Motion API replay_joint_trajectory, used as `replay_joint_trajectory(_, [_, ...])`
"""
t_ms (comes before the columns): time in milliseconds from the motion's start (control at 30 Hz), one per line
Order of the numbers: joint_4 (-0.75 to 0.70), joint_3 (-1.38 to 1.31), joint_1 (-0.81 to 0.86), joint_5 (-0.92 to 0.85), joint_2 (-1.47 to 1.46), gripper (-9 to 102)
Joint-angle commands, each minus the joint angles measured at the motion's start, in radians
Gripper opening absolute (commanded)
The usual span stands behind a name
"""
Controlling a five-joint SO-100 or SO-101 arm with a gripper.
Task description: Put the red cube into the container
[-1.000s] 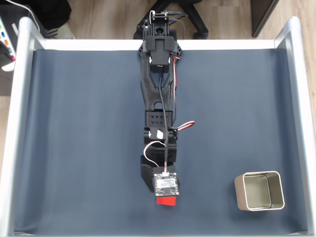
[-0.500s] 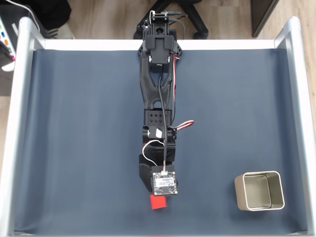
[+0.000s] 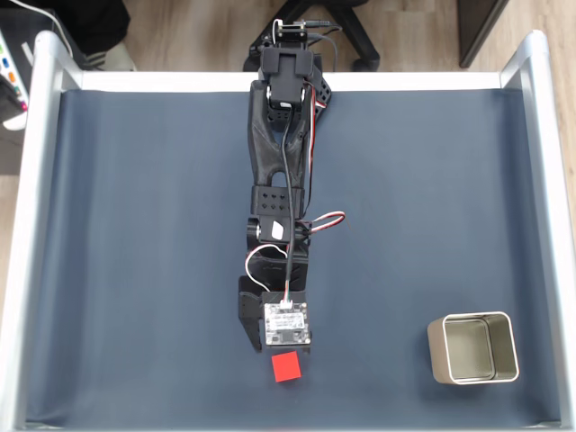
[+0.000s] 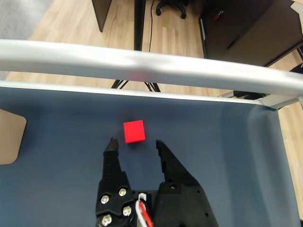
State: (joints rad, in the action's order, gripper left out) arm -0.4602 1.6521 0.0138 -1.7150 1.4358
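Dark blue cloth (image 3: 135, 270) covers the tray-like table, which has pale metal rails (image 3: 31, 225) along its sides. On it, in the fixed view, the red cube (image 3: 287, 367) lies flat near the bottom edge, just below the arm's wrist board (image 3: 286, 326) and not touching it. The container (image 3: 472, 348), a square tin with rounded corners and a pale rim, stands upright and open well to the right of the cube, near the lower right corner of the cloth, with nothing inside it. The black arm (image 3: 279, 180) stretches from its base at the top edge straight down the middle of the table, with red and white wires looping beside it. In the wrist view the gripper (image 4: 136, 143) stands with its two black fingers spread apart and holding nothing; the red cube (image 4: 134, 131) sits on the cloth just beyond the fingertips, in line with the gap between them and slightly nearer the left finger (image 4: 112, 156). A silver rail (image 4: 151, 64) crosses that view beyond the cube, and wooden floor (image 4: 61, 28) shows behind it.
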Motion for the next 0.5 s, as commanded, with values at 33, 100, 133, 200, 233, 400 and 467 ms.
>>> replay_joint_trajectory(33, [-0.006, -0.028, 0.002, -0.023, 0.075, 27])
replay_joint_trajectory(100, [-0.006, -0.032, -0.002, -0.029, 0.074, 27])
replay_joint_trajectory(133, [-0.006, -0.035, -0.005, -0.031, 0.074, 27])
replay_joint_trajectory(200, [-0.006, -0.04, -0.008, -0.032, 0.069, 27])
replay_joint_trajectory(233, [-0.006, -0.041, -0.008, -0.035, 0.067, 27])
replay_joint_trajectory(400, [0.005, -0.043, -0.009, -0.063, 0.035, 28])
replay_joint_trajectory(467, [0.015, -0.044, -0.009, -0.069, 0.018, 28])
